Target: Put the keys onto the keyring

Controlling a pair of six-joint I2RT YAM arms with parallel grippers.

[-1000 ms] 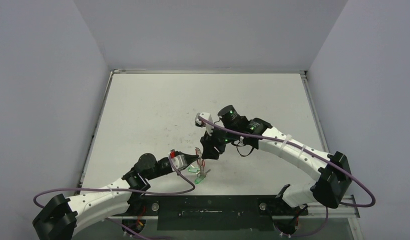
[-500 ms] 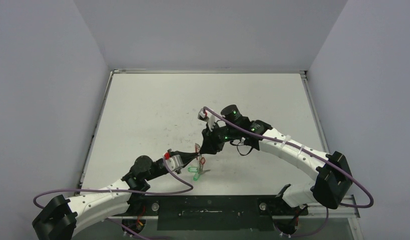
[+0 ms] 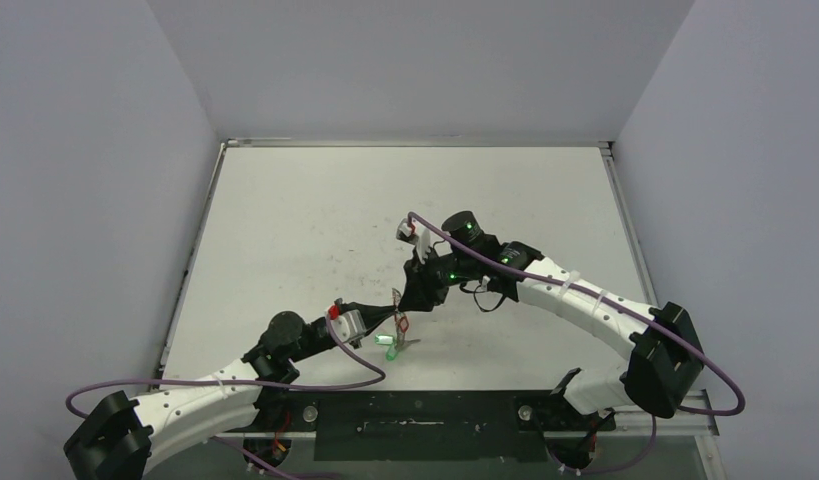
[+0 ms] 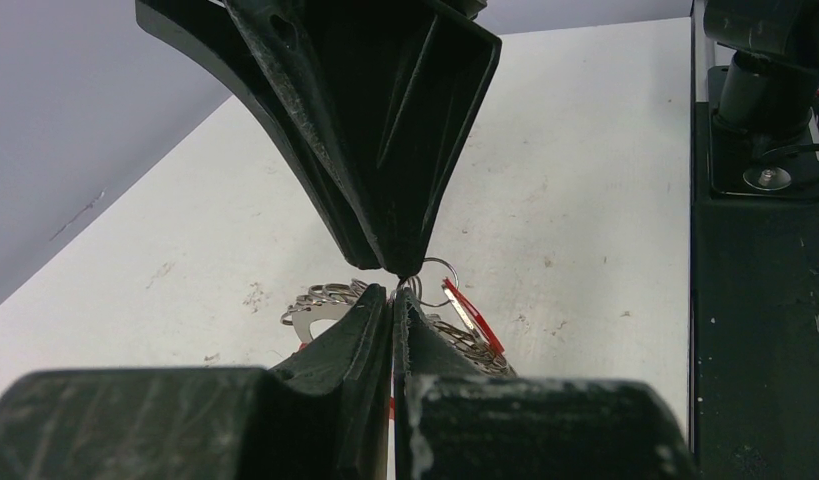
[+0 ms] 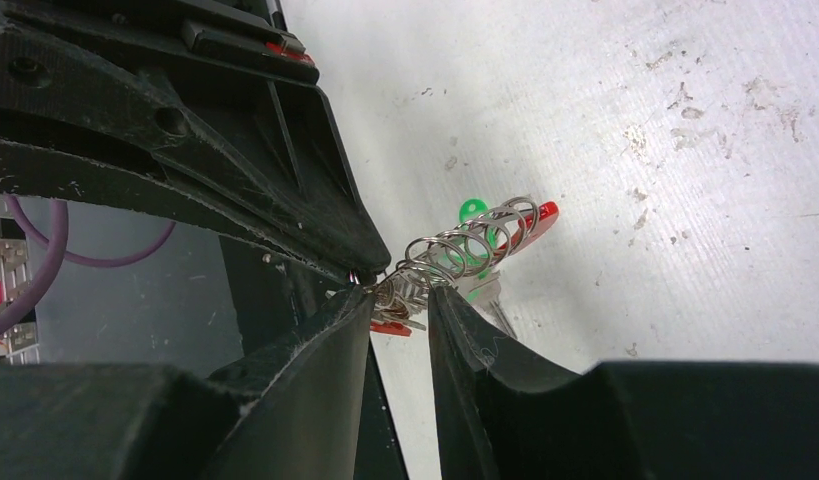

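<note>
- Left gripper: clenched, its fingers pressed flat together on the edge of the keyring. It holds the ring up off the bench, seemingly to steady it for the other arm.
- Right gripper: fingers narrowly apart, tip to tip with the left gripper and straddling the keyring's fringe of silvery loops. Whether it pinches a loop or only brackets it cannot be told.
- Keyring: centre of the bench towards the near edge, between the two grippers, with its loops fanning away from the left gripper.
- Keys: a green tag and a silver blade just below the keyring on its near side. Whether any key is already threaded, and whether they hang or touch the bench, is unclear.
- Step, by judgement: one arm fixes the ring so the other can work a loop. The loops are small and crowded, so a slip is likely.
</note>
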